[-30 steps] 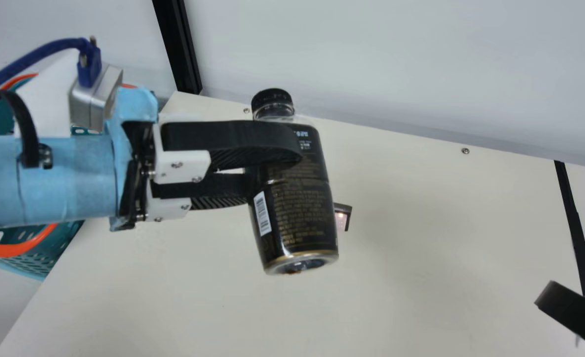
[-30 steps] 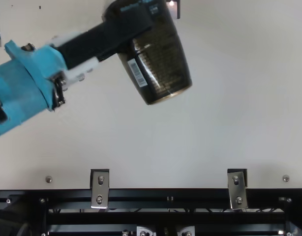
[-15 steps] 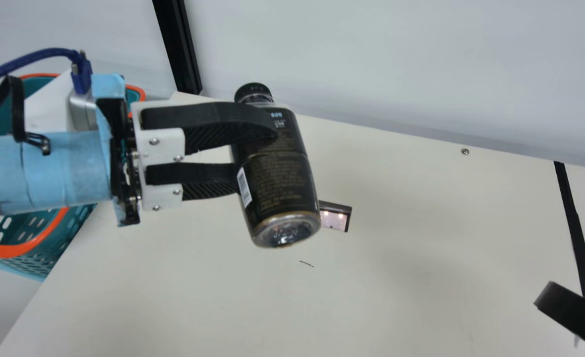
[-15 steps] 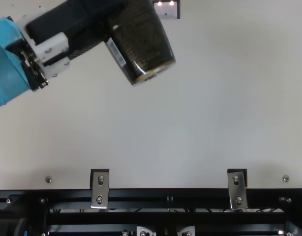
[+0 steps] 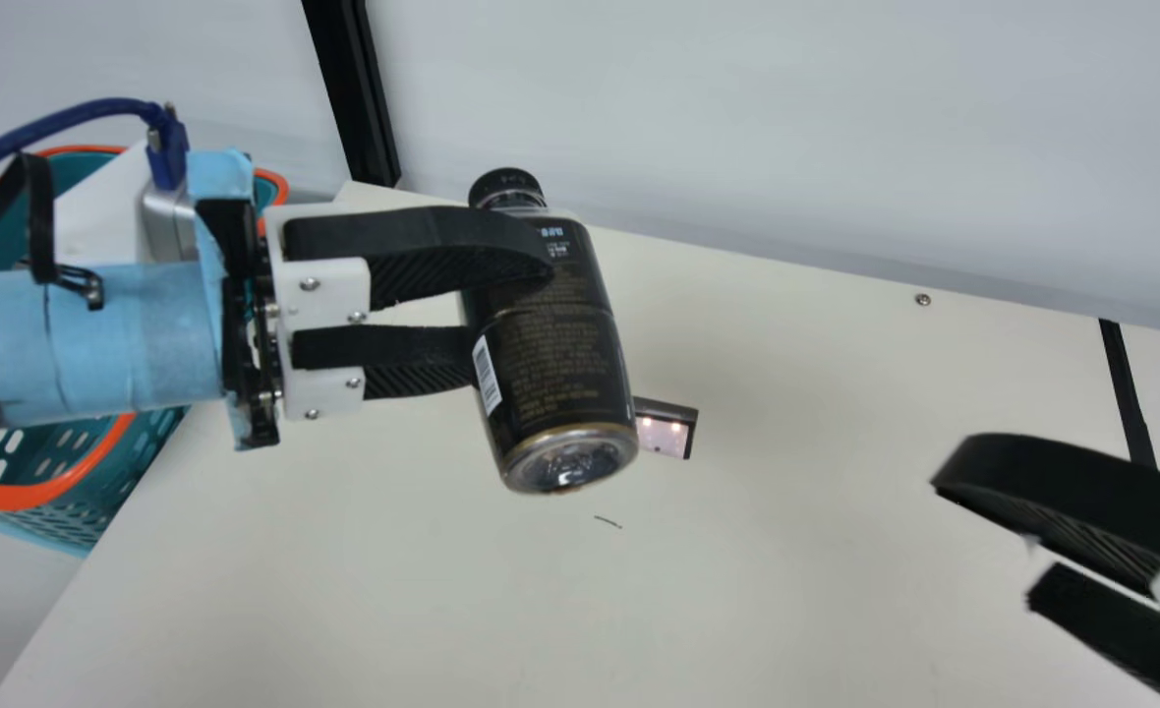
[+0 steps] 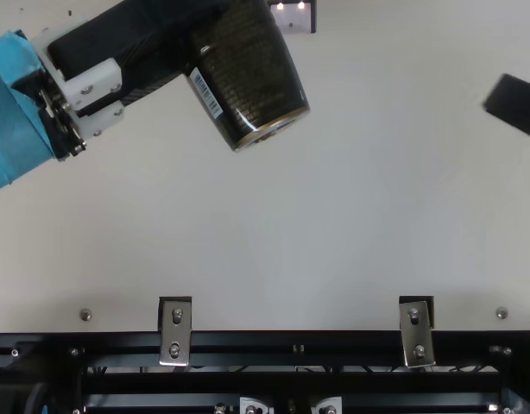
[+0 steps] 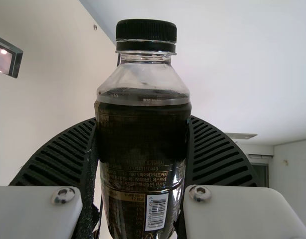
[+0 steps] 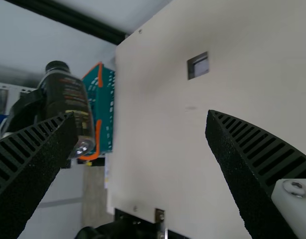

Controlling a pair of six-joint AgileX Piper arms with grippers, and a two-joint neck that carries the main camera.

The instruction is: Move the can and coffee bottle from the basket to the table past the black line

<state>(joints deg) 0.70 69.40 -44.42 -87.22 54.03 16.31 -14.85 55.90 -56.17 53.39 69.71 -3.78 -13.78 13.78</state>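
Hanging at a tilt in the air over the cream table (image 5: 786, 600) is the coffee bottle (image 5: 555, 364), its black cap (image 5: 506, 185) uppermost and its base exposed (a white barcode patch marks its dark label). The left gripper (image 5: 512, 315) has the bottle clasped around its body, one ribbed finger pressed to either side, parted only as wide as the bottle. Behind the bottle in the main view, a small dark-framed square (image 5: 667, 434) with two lights is set in the table. Behind the left arm, at the table's edge, sits a teal basket (image 5: 79, 477) with an orange rim. Well apart from the bottle, toward the right arm, runs the black line (image 5: 1124, 383). The right gripper (image 5: 985, 539) overlaps it in the main view, fingers spread wide and empty.
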